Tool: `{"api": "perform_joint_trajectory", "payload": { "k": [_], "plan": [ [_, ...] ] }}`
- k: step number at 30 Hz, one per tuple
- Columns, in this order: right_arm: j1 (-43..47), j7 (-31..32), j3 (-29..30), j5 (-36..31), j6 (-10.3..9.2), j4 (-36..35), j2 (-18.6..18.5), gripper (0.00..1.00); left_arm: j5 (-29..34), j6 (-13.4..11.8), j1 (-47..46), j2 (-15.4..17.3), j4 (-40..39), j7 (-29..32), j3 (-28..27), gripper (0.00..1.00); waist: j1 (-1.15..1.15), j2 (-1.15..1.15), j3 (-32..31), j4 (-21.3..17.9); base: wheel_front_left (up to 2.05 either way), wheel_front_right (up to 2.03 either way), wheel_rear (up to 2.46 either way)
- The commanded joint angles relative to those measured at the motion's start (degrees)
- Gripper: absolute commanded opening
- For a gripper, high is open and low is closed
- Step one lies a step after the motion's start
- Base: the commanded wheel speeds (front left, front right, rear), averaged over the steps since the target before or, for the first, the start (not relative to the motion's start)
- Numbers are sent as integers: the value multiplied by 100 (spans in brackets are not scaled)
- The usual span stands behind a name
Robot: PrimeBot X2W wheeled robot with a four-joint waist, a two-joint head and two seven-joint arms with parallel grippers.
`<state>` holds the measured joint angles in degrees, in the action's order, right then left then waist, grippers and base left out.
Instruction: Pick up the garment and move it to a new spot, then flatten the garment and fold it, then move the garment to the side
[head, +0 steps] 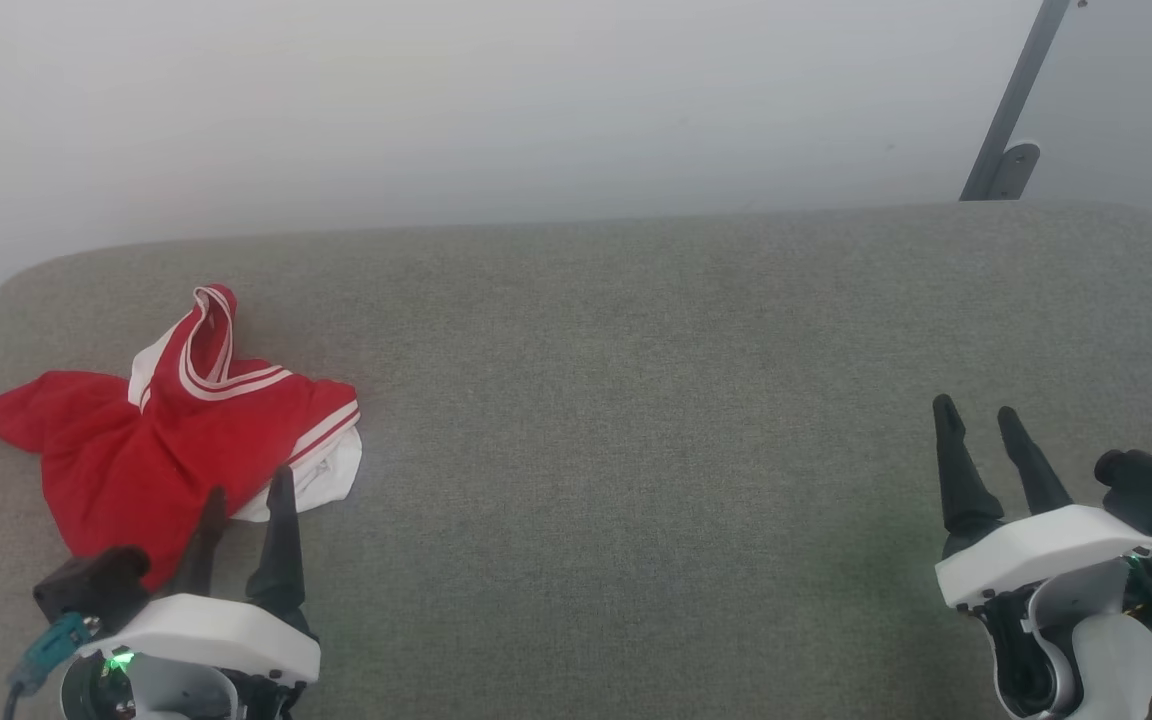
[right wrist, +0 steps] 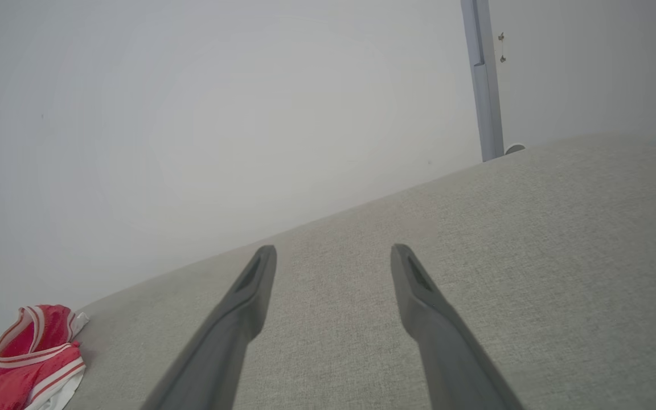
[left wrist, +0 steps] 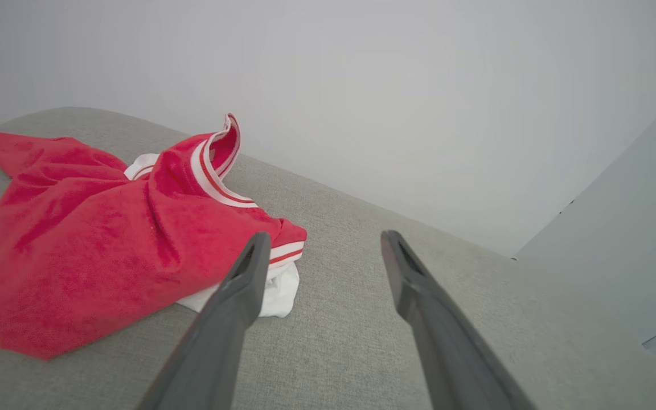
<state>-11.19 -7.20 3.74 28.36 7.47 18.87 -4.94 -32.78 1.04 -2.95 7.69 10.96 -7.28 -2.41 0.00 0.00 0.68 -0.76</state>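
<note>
The garment [head: 166,430] is a red shirt with white sleeve cloth and red-white striped trim, lying crumpled on the left part of the grey padded surface [head: 636,400]. Its striped collar stands up at the back. My left gripper [head: 248,482] is open at the garment's near right edge, fingertips well above the cloth, holding nothing. In the left wrist view the garment [left wrist: 94,239] lies left of the open left gripper [left wrist: 323,238]. My right gripper [head: 976,408] is open far to the right over bare fabric. The right wrist view has the open right gripper [right wrist: 333,250] and the garment [right wrist: 26,364] at its lower left.
A pale wall [head: 536,100] rises right behind the surface's far edge. A grey slanted metal post [head: 1011,120] with a bracket stands at the back right. The surface has rounded corners at the far left and far right.
</note>
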Motion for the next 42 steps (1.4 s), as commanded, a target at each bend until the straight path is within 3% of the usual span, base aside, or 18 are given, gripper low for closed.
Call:
{"api": "perform_joint_trajectory", "payload": {
  "k": [1, 33, 42],
  "plan": [
    [-130, -74, 15, -189, 2, -65, -7, 100, 176, -33, -19, 49, -80, -62, 11, 100, 0, 0, -2, 1, 0, 0, 0],
    [-36, -501, 108, -2001, 3, -167, 24, 100, 1808, -172, 109, 70, -36, -491, 8, 100, 0, 0, -16, -42, 0, 0, 0],
    [-40, -610, 211, -2338, 3, -202, 44, 100, 2174, -41, 146, -2, -59, -596, -144, 100, 0, 0, 19, -33, 0, 0, 0]
  ]
}}
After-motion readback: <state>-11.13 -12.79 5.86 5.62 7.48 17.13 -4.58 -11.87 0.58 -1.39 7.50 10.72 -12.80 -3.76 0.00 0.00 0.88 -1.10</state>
